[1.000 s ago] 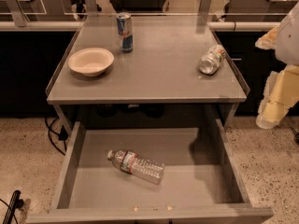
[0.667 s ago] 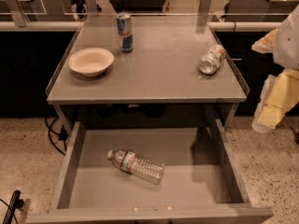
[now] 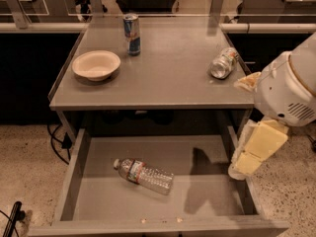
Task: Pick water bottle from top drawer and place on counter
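The water bottle [image 3: 144,175] lies on its side in the open top drawer [image 3: 148,225], left of the middle, with its white cap pointing up-left and its red, white and blue label near the cap. The counter [image 3: 168,78] is above the drawer. My gripper [image 3: 245,163] hangs at the right, over the drawer's right wall and well to the right of the bottle. It is not touching the bottle.
On the counter stand a white bowl [image 3: 96,64] at the left, a blue-and-silver can [image 3: 132,34] at the back, and a silver can lying at the right edge. Cables [image 3: 58,141] hang left of the drawer.
My arm and gripper have moved left and down, from beside the counter to over the drawer's right wall. The bottle has not moved.
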